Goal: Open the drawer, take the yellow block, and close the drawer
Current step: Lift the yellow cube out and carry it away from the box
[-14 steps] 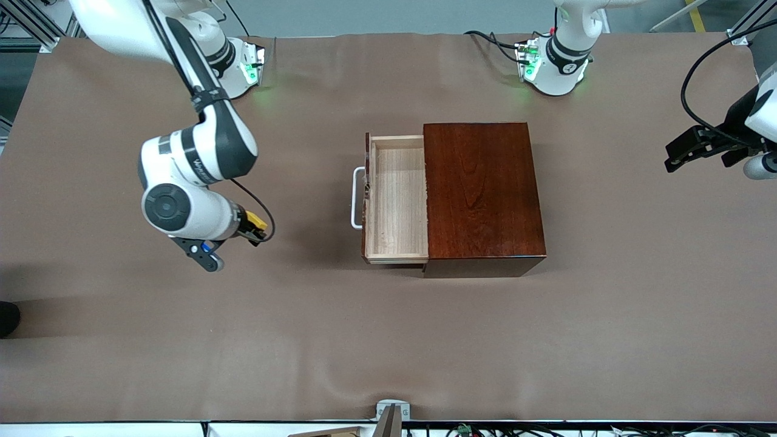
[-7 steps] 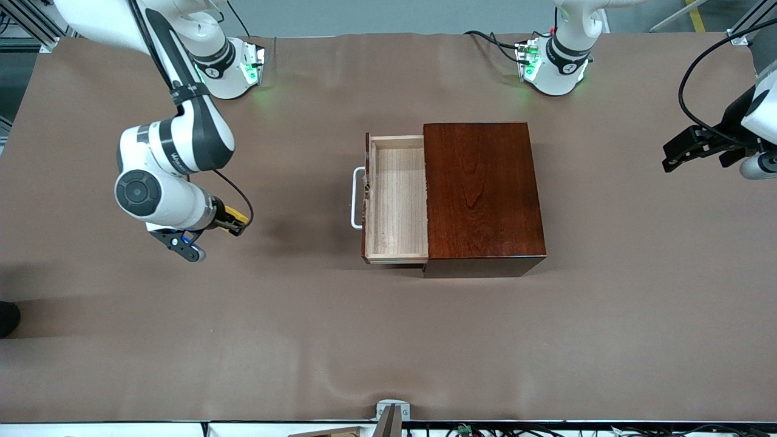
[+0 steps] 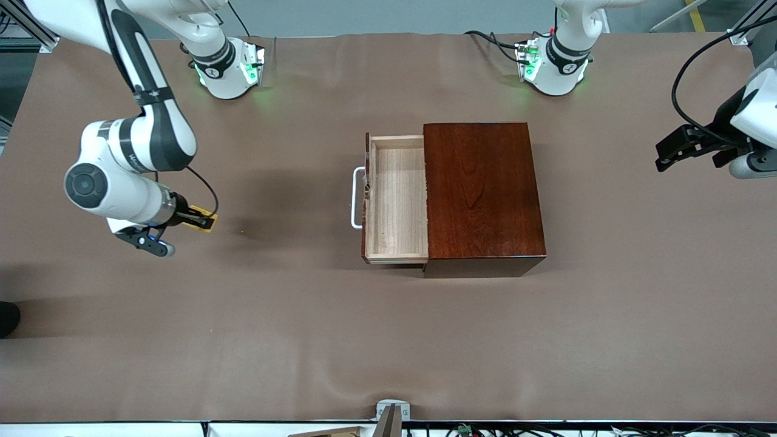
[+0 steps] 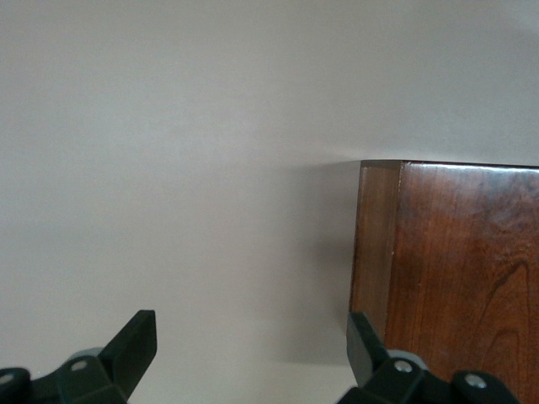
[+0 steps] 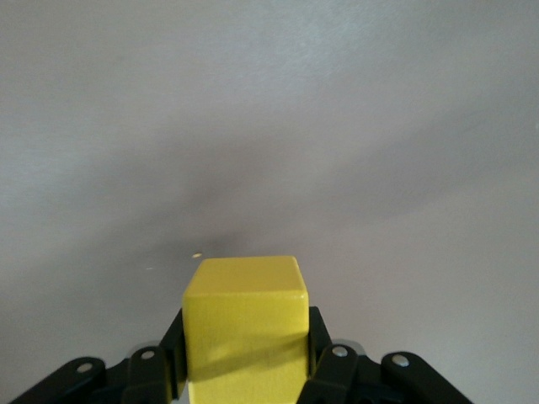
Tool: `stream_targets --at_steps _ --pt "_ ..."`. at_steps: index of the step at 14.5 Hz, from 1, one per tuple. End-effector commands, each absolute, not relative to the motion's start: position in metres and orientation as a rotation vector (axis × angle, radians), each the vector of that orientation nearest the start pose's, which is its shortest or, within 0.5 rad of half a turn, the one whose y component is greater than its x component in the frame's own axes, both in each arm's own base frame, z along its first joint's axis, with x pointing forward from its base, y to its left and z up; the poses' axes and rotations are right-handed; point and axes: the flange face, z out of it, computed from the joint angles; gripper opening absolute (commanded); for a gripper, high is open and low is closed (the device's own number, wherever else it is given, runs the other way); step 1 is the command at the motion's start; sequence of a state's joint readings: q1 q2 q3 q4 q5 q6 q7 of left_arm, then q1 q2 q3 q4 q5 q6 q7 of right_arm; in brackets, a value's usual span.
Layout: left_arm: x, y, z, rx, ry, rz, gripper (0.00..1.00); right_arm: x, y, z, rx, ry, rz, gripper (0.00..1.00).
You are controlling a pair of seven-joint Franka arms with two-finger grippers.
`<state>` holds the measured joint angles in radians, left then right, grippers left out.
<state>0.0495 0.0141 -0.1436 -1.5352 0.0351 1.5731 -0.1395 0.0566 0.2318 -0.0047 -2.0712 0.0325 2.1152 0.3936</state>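
Note:
The drawer (image 3: pixel 397 200) stands pulled out of the dark mahogany box (image 3: pixel 482 194), its light wood tray bare, its white handle (image 3: pixel 356 198) toward the right arm's end. My right gripper (image 3: pixel 203 221) is shut on the yellow block (image 3: pixel 205 221) and holds it above the bare table, well away from the drawer toward the right arm's end. In the right wrist view the block (image 5: pixel 244 324) sits between the black fingers (image 5: pixel 322 345). My left gripper (image 3: pixel 668 156) is open and empty, up over the left arm's end of the table; its wrist view shows a corner of the box (image 4: pixel 455 269).
The brown table cover (image 3: pixel 388 340) spreads all round the box. A small metal bracket (image 3: pixel 391 413) sits at the table edge nearest the front camera.
My right gripper has carried the yellow block farther from the drawer, toward the right arm's end of the table. My left gripper has drifted slightly. The drawer has not moved.

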Motion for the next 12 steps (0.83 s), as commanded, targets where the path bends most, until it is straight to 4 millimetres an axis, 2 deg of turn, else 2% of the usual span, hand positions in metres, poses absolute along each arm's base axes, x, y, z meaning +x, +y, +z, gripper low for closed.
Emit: stream_targets --at_steps 1,4,7,9,12 --pt "0.560 -0.054 0.632 -3.117 -0.053 -0.034 1.00 0.541 -0.005 0.300 -3.113 0.416 0.266 0.00" --pt "0.560 -0.050 0.636 -3.114 -0.061 -0.048 1.00 0.530 -0.056 0.279 -3.140 0.289 0.189 0.00" --pt "0.561 -0.041 0.644 -3.114 -0.059 -0.072 1.00 0.524 -0.080 0.266 -3.150 0.253 0.150 0.00" --pt "0.560 -0.041 0.644 -3.116 -0.071 -0.074 1.00 0.518 -0.082 0.250 -3.161 0.238 0.117 0.00" --pt "0.559 -0.065 0.643 -3.114 -0.021 -0.074 1.00 0.513 -0.080 0.224 -3.159 0.234 0.105 0.00"
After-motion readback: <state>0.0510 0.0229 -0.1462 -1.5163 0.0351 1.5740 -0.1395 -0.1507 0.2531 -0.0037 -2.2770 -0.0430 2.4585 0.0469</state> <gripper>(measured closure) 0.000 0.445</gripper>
